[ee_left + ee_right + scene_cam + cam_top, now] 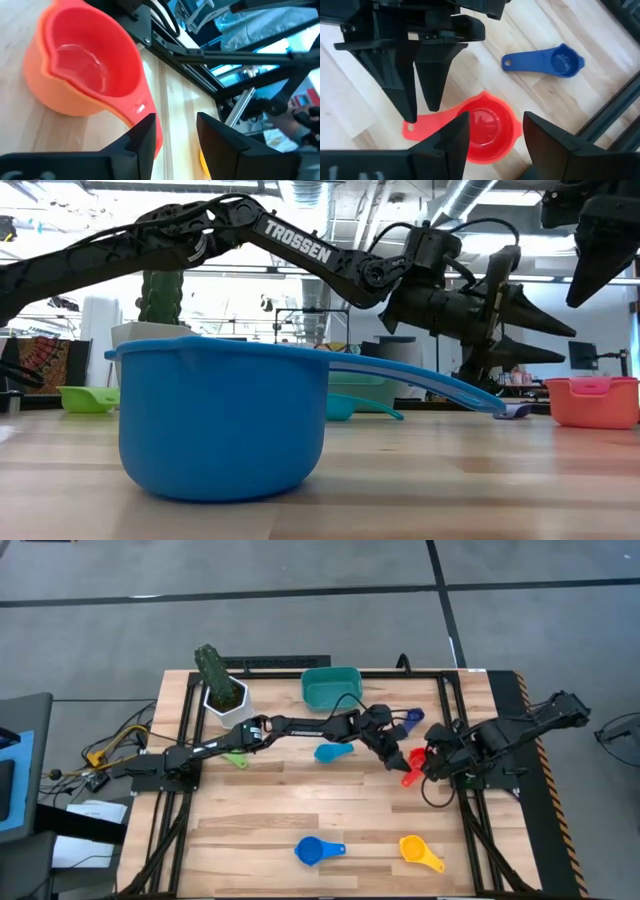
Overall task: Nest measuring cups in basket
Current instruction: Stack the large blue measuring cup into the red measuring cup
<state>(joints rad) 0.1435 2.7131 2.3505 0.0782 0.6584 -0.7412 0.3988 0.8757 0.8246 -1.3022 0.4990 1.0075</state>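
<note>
Red measuring cup [487, 127] nested in orange cup [45, 95]; left gripper [422, 107] and right gripper [495, 132], both spread, hover just above it.

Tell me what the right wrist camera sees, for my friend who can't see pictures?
A red measuring cup nested in an orange cup sits on the wooden table. The left gripper hangs over its handle, fingers apart and empty. A dark blue cup lies nearby.

the basket [331, 687] sits at the table's [260, 820] twelve o'clock, a potted plant [222, 688] just at its nine; two measuring cups [320, 851] lie toward six.
</note>
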